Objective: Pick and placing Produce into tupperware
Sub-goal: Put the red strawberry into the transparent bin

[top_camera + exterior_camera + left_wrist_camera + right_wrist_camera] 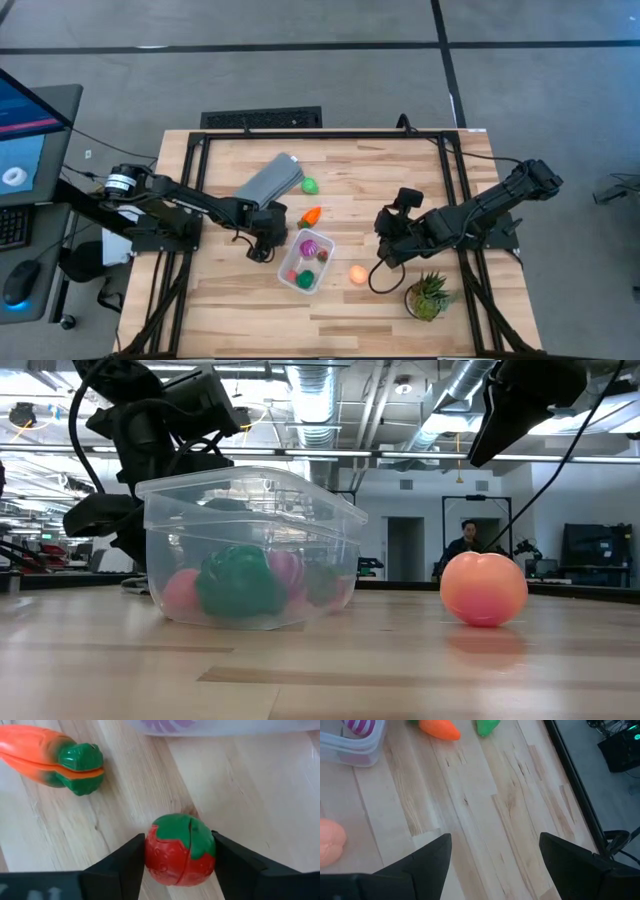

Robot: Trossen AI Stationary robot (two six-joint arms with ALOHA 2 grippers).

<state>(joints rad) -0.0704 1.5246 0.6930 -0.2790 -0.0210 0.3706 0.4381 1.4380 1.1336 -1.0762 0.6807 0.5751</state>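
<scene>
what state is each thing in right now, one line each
left tool: closed on the strawberry, down at the table
strawberry: upright on the wood, pinched between both fingers
right tool: open, holding nothing, above bare table
tupperware: lid off, several toy pieces inside
grey cloth: lying flat on the table, apart from the tupperware
carrot: lying on its side, outside the tupperware
orange ball: resting on the table, untouched

left end effector (pixel 263 250) beside the tupperware (pixel 307 260).

Grey floor (pixel 300 60), exposed ceiling ducts (pixel 320 400)
</scene>
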